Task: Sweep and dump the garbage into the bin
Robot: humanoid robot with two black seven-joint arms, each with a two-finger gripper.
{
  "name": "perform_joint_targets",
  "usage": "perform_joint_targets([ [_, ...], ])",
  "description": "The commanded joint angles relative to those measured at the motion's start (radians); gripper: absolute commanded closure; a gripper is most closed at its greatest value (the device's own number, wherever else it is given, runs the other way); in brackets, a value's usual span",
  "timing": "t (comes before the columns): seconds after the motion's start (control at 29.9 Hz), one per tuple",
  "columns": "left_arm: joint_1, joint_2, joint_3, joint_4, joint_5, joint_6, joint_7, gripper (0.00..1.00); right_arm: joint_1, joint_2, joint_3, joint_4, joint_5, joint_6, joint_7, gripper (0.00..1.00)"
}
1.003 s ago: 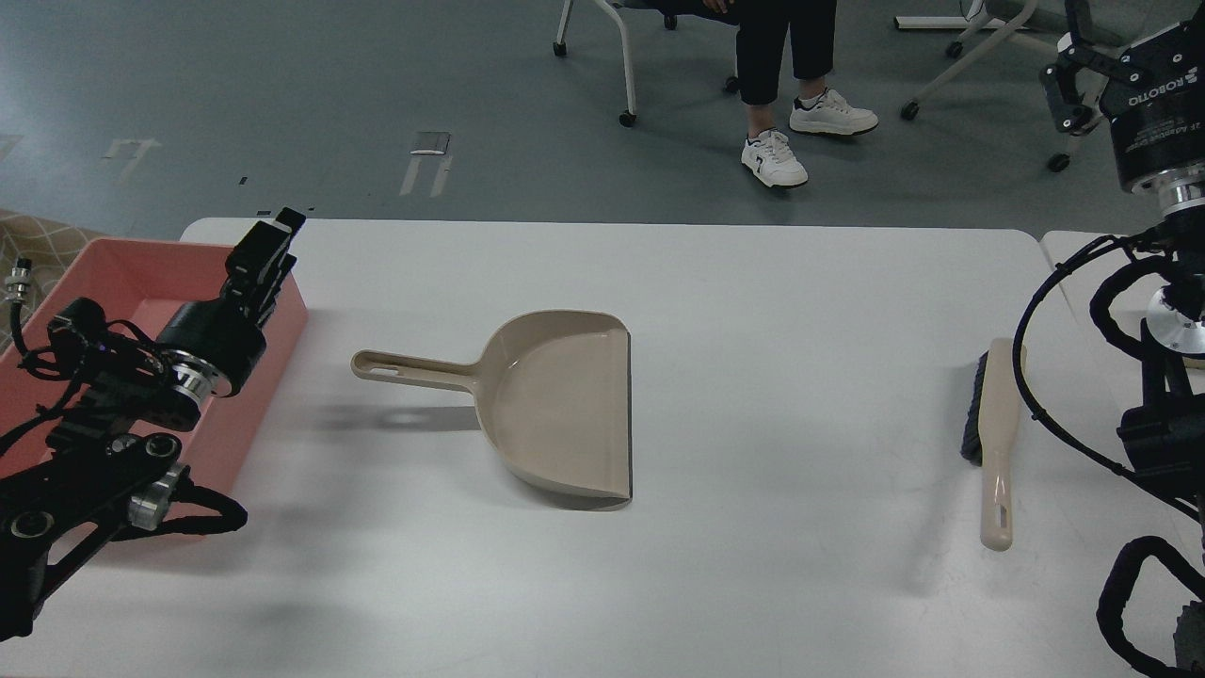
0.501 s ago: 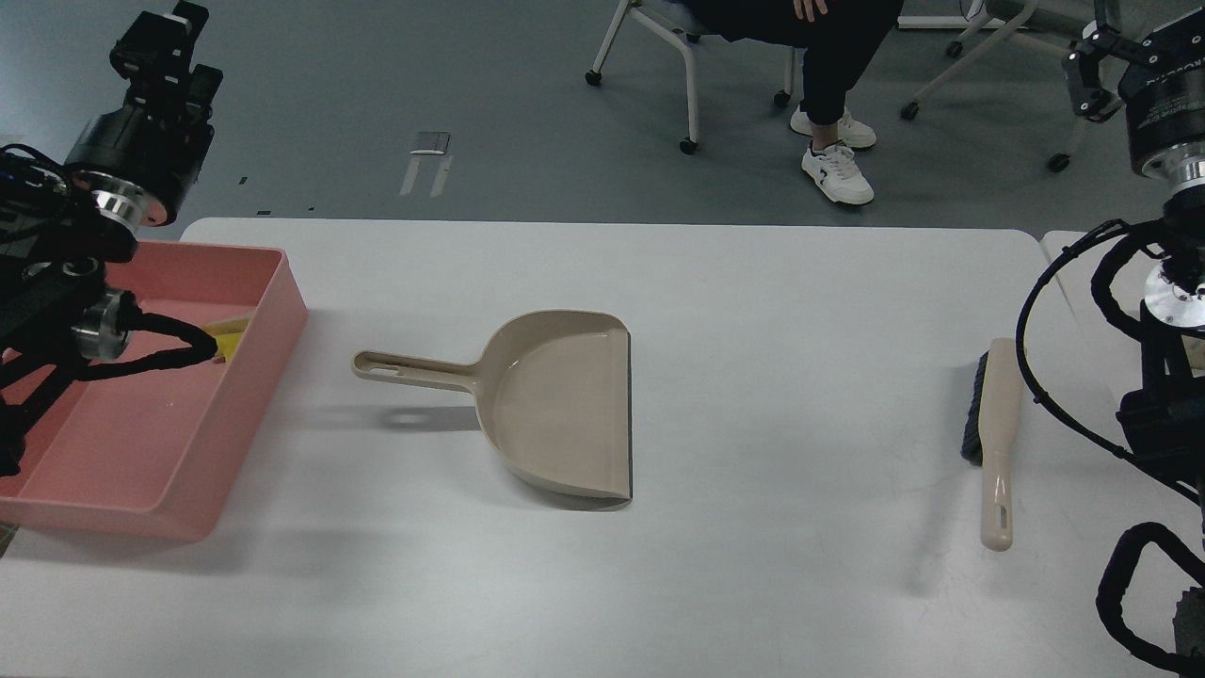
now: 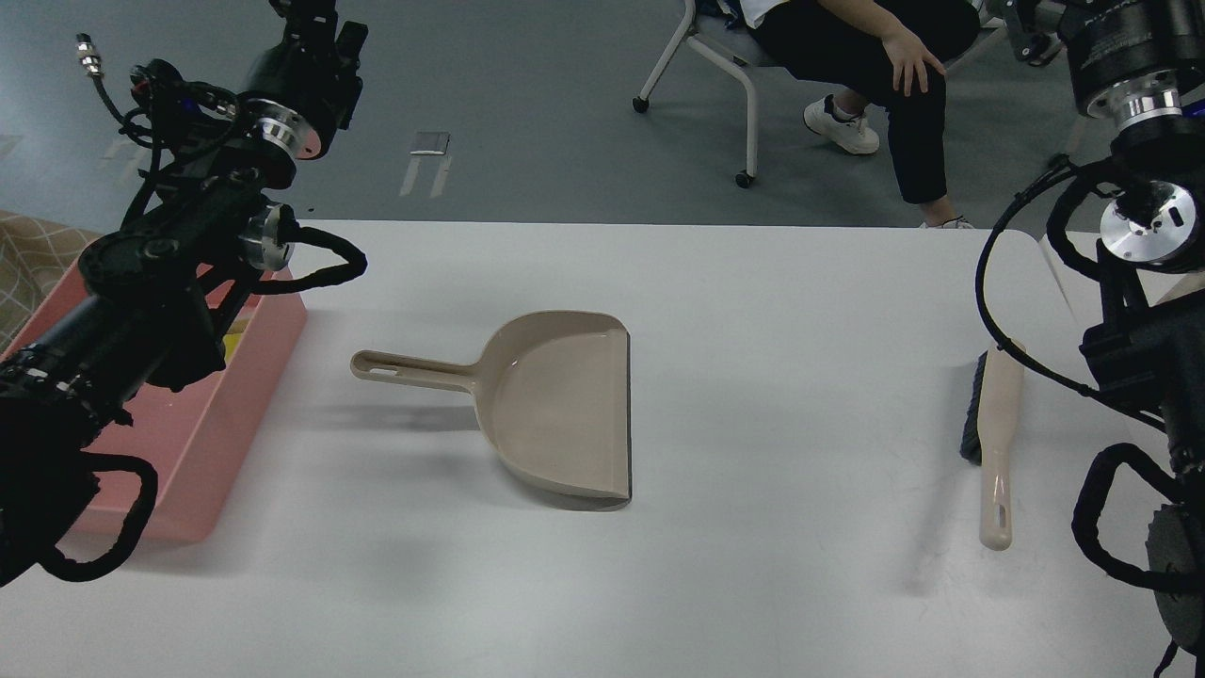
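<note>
The pink bin [image 3: 247, 395] stands at the table's left edge, mostly hidden behind my left arm. A bit of the yellow sponge piece [image 3: 234, 332] shows inside it by the right wall. The beige-grey strip is not visible. My left gripper [image 3: 315, 21] is raised high above the table's far left corner, away from the bin; its fingers are cut off by the top edge. My right arm rises at the far right and its gripper is partly cut off by the top edge.
A beige dustpan [image 3: 555, 405] lies empty at the table's middle, handle pointing left. A beige brush [image 3: 995, 443] lies near the right edge, handle toward me. A seated person [image 3: 875, 56] and chairs are on the floor beyond the table.
My left arm has lifted from over the bin up and to the right. My right arm has moved only a little. The person has shifted a little.
</note>
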Motion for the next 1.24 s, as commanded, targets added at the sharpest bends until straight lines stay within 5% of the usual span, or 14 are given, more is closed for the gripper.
perform_joint_targets([
  [0.0, -0.009, -0.039, -0.013, 0.026, -0.013, -0.009, -0.002, 0.22, 0.093, 0.016, -0.042, -0.105, 0.000, 0.001, 0.003, 0.00],
  [0.23, -0.019, -0.137, -0.018, 0.026, -0.091, -0.003, -0.004, 0.10, 0.141, 0.066, -0.200, -0.197, 0.000, -0.014, 0.113, 0.00],
  [0.84, 0.017, -0.209, -0.231, 0.026, -0.186, -0.020, 0.010, 0.02, 0.123, 0.083, -0.125, -0.193, 0.003, -0.022, 0.116, 0.00],
  [1.04, 0.037, -0.209, -0.312, 0.024, -0.283, -0.144, 0.015, 0.02, 0.124, 0.085, -0.102, -0.179, 0.023, -0.017, 0.116, 0.00],
  [1.2, 0.035, -0.208, -0.314, 0.023, -0.283, -0.150, 0.015, 0.02, 0.124, 0.083, -0.104, -0.155, 0.023, -0.016, 0.116, 0.00],
])
